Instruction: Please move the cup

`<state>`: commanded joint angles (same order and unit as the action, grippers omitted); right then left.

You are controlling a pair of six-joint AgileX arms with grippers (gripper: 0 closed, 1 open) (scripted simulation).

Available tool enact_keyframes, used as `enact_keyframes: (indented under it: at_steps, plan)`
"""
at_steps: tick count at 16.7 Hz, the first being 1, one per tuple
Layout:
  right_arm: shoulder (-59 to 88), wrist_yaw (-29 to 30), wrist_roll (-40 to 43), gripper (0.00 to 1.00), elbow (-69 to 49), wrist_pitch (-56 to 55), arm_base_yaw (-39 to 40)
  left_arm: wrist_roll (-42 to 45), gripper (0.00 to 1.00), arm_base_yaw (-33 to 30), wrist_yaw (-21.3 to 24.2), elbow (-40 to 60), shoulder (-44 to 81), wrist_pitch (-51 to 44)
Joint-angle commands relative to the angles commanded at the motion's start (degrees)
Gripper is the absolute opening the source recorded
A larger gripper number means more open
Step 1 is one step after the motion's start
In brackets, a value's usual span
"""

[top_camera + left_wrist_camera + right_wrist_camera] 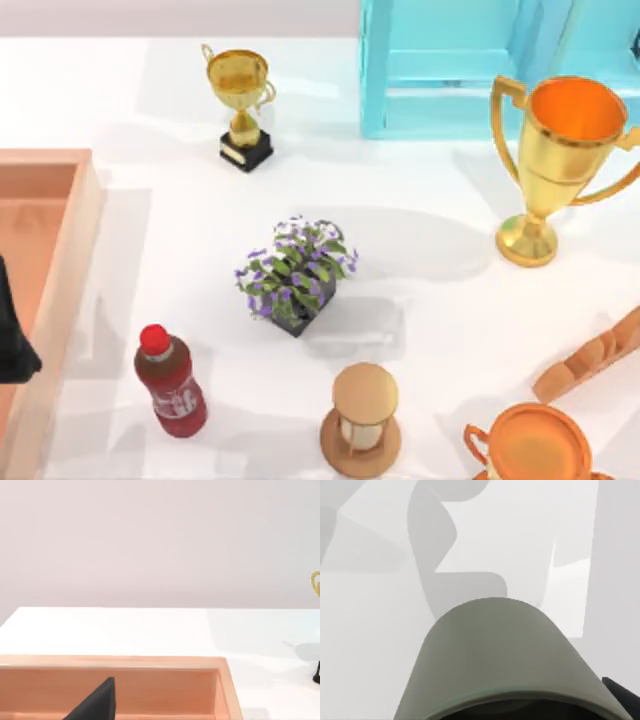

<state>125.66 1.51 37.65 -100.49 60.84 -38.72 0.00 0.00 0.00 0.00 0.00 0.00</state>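
Grey-green cup seen close up in the right wrist view, rounded wall toward the camera, dark opening at the near edge. White table behind it, crossed by soft grey shadows. Cannot tell whether cup rests on the surface or hangs above it.

Right gripper: only a dark sliver at the cup's side, just beside the rim. Jaw state: cannot tell; contact with the cup not resolvable.

Left gripper: parked at the table's left edge, over the wooden tray. Black tip above the tray's floor in the left wrist view. Jaw state: cannot tell.

Rest of table, top view:
- Potted plant, purple flowers, dark pot, near centre.
- Red bottle, red cap, front left, near the tray's right wall.
- Wooden hourglass, upright, front centre, right of the bottle.
- Small gold trophy on a black base, back left of centre; also at the edge of the left wrist view.
- Large gold trophy, two handles, orange inside, right side, upright.
- Orange trophy, front right corner, seen from above, partly cut off.
- Bread loaf, lying at a slant along the right edge, between the large gold trophy and the orange one.
- Blue crate, back right, just behind the large gold trophy.

All listed items apart from one another; none touching either gripper.
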Motion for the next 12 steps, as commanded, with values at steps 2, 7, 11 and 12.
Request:
enact_keyframes:
  at_steps: [2, 7, 11, 12]
  plan:
    - [0.69, -0.01, -0.16, 0.0, 2.63, -2.61, 0.12, 0.0, 1.0, 0.0, 0.0, 0.0, 0.0, 0.0]
    - [0.94, 0.0, -0.2, 0.08, 3.11, -3.04, 0.13, 0.0, 1.0, 0.0, 0.0, 0.0, 0.0, 0.0]
    - [0.94, 0.0, -0.2, 0.38, 3.11, -3.04, 0.13, 0.0, 1.0, 0.0, 0.0, 0.0, 0.0, 0.0]
    - [0.94, 0.0, -0.2, 0.45, 3.11, -3.04, 0.13, 0.0, 1.0, 0.0, 0.0, 0.0, 0.0, 0.0]
